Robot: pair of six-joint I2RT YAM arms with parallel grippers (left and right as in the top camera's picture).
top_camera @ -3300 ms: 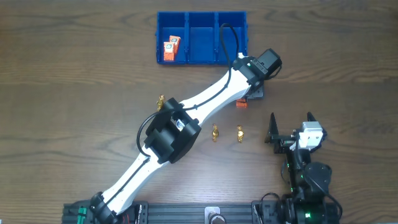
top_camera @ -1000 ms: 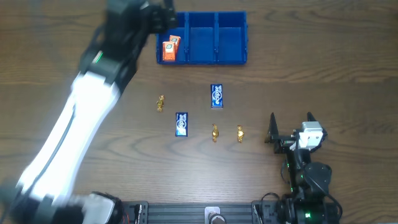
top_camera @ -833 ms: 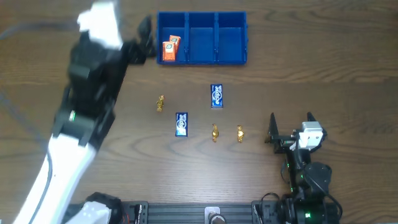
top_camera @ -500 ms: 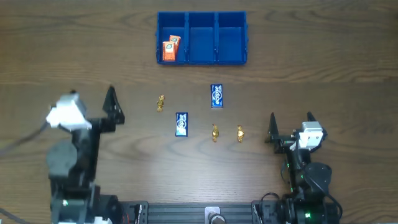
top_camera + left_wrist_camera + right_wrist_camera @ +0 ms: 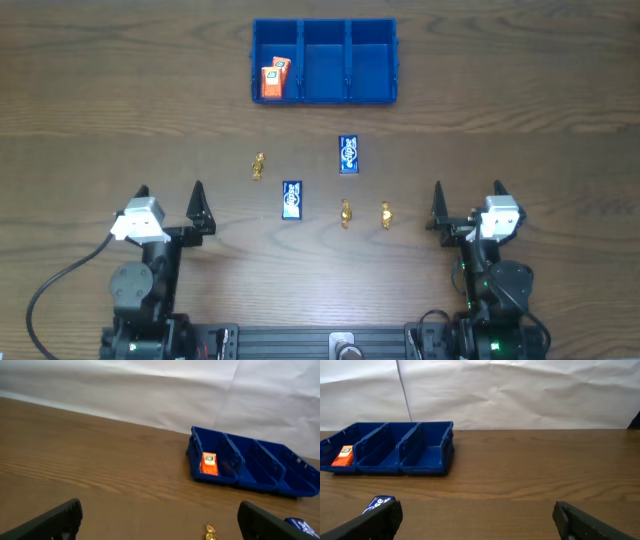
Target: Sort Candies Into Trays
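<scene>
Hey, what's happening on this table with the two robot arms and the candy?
Two robot arms are meant to sort candies into the blue tray. At this moment neither holds anything: the left gripper and right gripper sit open near their bases. Orange candies lie in the tray's left compartment; two blue candies and three gold candies lie loose on the table.

Dark wood-grain table (image 5: 520, 120) throughout; a creased white backdrop (image 5: 520, 390) rises beyond its 12 o'clock edge; even light.
</scene>
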